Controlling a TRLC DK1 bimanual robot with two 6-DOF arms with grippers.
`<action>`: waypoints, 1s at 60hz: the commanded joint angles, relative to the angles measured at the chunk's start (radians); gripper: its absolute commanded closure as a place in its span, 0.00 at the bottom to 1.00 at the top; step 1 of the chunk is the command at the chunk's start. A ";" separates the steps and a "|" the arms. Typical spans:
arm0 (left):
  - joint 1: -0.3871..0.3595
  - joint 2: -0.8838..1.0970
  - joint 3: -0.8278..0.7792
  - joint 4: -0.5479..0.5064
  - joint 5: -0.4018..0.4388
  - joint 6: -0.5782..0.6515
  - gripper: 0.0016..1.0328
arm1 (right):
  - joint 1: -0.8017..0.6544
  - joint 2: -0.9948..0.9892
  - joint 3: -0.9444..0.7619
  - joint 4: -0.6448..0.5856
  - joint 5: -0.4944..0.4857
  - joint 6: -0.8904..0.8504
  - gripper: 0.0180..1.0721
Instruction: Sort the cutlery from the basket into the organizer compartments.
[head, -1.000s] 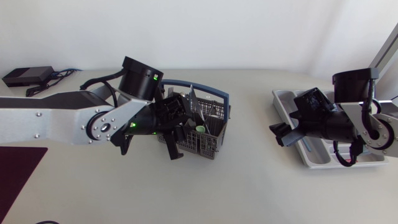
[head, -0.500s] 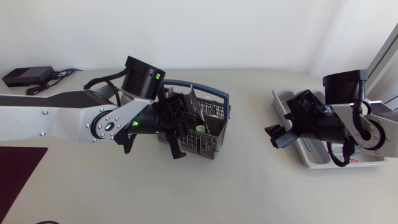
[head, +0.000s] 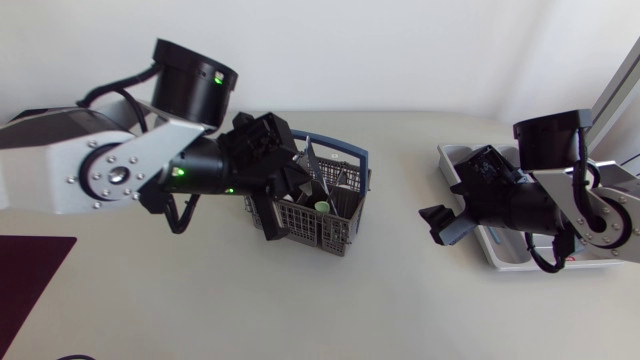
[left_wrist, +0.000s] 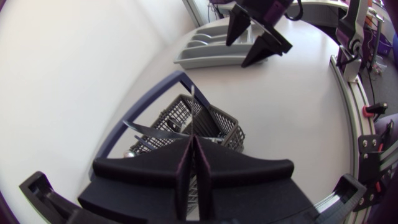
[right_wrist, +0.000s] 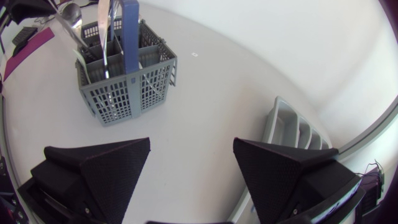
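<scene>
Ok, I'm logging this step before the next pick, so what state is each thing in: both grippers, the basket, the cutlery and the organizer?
left gripper: shut, fingers pressed together, with the basket just ahead.
right gripper: open, nothing between its fingers.
basket: upright on the table, blue handle raised.
cutlery: standing in the basket.
organizer: flat on the table; the compartments that show look empty.

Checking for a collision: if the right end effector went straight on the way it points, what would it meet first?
Probably the grey basket, across bare table from the open right end effector; height is unclear, so it might touch the table first.
</scene>
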 joint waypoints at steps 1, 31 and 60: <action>-0.008 -0.080 0.068 -0.019 0.012 -0.032 0.97 | 0.026 -0.038 -0.001 -0.026 0.009 0.014 0.07; -0.018 -0.217 0.297 -0.298 0.103 -0.216 0.97 | 0.174 -0.238 0.088 -0.200 -0.110 0.043 0.07; 0.023 -0.080 0.289 -0.315 0.364 -0.338 0.97 | 0.170 -0.243 0.135 -0.248 -0.452 0.041 0.07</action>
